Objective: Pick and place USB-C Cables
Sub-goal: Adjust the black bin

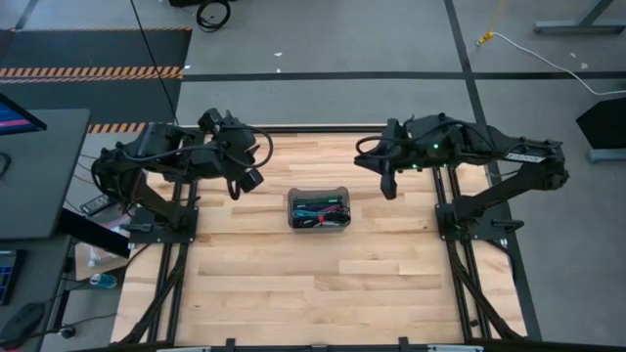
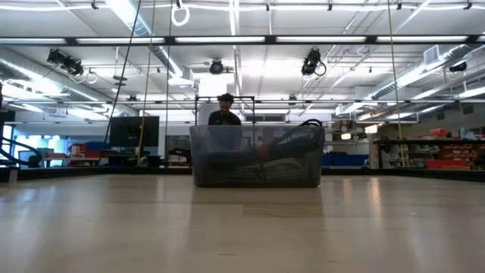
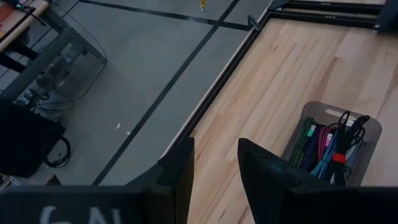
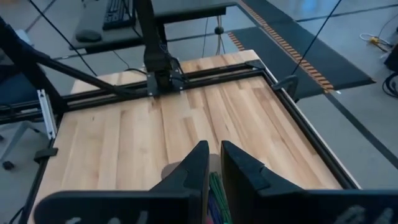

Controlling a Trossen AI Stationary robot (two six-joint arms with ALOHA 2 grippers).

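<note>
High view, tray (image 1: 292, 196): holds the USB-C cables (image 1: 320, 211).
Left gripper (image 1: 242, 186): beside tray, fingers apart, empty.
Right gripper (image 1: 389, 186): beside tray, fingers narrowly parted, empty.

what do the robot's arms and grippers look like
Both arms are dark, jointed, with loops of black wiring. The left gripper and right gripper each have two black wedge-shaped fingers. The right arm carries a small white label and a green light.

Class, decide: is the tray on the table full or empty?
Holding cables, not empty: the tray contains the bundled USB-C cables, green, purple and teal among them.
</note>
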